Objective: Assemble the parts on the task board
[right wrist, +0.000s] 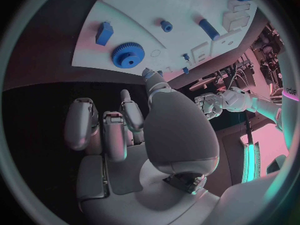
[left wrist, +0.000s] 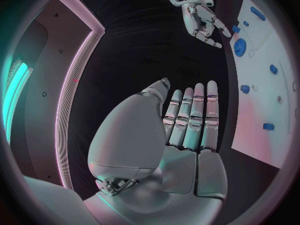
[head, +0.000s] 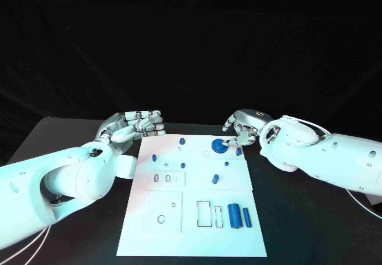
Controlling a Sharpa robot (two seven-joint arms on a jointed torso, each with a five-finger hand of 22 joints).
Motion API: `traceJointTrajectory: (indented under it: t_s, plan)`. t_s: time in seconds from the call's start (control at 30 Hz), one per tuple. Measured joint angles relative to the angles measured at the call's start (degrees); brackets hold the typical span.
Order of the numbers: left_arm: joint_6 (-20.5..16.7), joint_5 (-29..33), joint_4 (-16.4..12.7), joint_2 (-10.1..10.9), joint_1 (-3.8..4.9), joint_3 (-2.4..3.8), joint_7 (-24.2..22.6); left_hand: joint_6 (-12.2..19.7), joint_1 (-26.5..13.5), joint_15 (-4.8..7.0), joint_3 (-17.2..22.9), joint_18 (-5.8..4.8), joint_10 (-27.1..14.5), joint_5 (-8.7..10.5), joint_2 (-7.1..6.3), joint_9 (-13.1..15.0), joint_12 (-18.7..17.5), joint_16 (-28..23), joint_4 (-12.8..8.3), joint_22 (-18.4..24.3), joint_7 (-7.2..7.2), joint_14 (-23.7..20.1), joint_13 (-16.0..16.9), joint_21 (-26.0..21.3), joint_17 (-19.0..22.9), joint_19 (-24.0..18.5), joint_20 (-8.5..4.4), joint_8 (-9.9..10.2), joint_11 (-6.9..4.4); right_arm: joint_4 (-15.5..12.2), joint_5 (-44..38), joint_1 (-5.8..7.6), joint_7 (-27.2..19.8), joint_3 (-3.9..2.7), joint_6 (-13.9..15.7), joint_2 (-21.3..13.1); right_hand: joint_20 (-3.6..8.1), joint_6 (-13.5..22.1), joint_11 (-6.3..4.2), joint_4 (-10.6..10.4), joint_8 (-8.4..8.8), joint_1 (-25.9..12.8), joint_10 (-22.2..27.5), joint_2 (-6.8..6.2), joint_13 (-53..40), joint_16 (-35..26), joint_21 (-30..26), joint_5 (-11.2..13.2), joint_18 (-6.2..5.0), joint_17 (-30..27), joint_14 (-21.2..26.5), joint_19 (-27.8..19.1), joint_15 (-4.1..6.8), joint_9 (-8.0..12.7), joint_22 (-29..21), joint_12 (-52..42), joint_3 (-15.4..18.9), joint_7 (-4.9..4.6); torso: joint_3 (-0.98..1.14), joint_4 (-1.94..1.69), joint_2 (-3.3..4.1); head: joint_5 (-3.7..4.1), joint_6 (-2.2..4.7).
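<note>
The white task board (head: 191,232) lies in the middle of the table. A blue gear (head: 218,146) sits flat near its far right corner. My right hand (head: 243,130) hovers just beside the gear with its fingers pointing down at it; the right wrist view shows the gear (right wrist: 128,55) apart from the fingers (right wrist: 119,130), which hold nothing. My left hand (head: 133,128) hangs off the board's far left corner. In the left wrist view its fingers (left wrist: 190,117) are stretched out side by side with nothing in them. A thick blue cylinder (head: 234,215) and a thin one (head: 248,217) lie at the near right.
Several small blue pieces stand on the board's far half, among them a peg (head: 182,141), another (head: 154,158) and a block (head: 215,178). Rectangular slots (head: 209,213) and a raised plate with holes (head: 163,211) take up the near half. Black table surrounds the board.
</note>
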State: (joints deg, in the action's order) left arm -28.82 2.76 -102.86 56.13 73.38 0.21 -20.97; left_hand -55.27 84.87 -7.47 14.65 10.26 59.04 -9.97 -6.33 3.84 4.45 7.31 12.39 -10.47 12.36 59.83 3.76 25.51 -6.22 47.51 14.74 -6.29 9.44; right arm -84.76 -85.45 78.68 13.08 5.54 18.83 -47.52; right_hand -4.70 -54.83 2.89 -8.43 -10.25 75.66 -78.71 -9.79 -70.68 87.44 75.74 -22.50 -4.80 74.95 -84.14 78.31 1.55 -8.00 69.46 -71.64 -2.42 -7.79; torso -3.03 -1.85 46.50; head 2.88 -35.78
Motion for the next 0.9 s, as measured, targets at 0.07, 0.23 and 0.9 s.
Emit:
traceJointTrajectory:
  t_s: [0.07,0.23,0.9]
  plan:
    - [0.0,0.0,0.0,0.0,0.00,0.00,0.0,0.0,0.0,0.00,0.0,0.00,0.0,0.00,0.00,0.0,0.0,0.0,0.0,0.0,0.00,0.0,0.0,0.0,0.0,0.0,0.00,0.0,0.00,0.2,0.9,0.01,0.4,0.00,-0.6,-0.2,-0.22,0.7,0.17,-1.1,-1.05,0.3,-2.6,0.03,-3.7,0.1,0.1,0.0,0.00,0.0,0.2,0.2,-0.23,-0.4,0.6,-5.5,1.1,-0.20,0.05,0.04,-0.03,-0.02,-0.04]
    - [0.0,0.0,0.1,-0.1,0.00,-0.01,0.1,0.0,0.0,0.00,0.0,0.00,0.0,0.00,0.00,0.0,0.0,0.0,0.0,0.0,0.00,0.0,0.0,0.0,0.0,0.0,0.00,0.0,0.00,1.4,2.4,-0.06,1.0,0.00,-1.6,0.7,-0.82,2.1,0.48,-3.1,-3.00,1.3,-5.0,0.44,-4.3,1.7,1.7,-0.3,-0.01,0.0,0.2,1.5,-0.65,-1.1,2.8,-13.3,3.1,-0.45,0.08,0.06,-0.05,0.04,0.02]
    - [0.1,0.0,0.3,-0.2,0.00,-0.01,0.2,0.0,0.0,0.00,0.2,0.00,0.2,0.00,0.00,0.0,0.0,-0.2,-0.2,0.0,0.00,0.0,0.0,0.0,0.0,0.0,0.00,0.0,0.21,6.9,4.8,-1.29,1.3,0.22,-4.2,5.3,-1.33,3.5,0.66,-4.0,-4.60,2.6,-5.2,1.18,-4.3,2.3,3.6,-1.0,0.87,0.0,0.2,3.0,-1.05,-1.6,5.5,-16.8,4.0,-0.80,0.01,0.01,-0.03,0.34,-0.43]
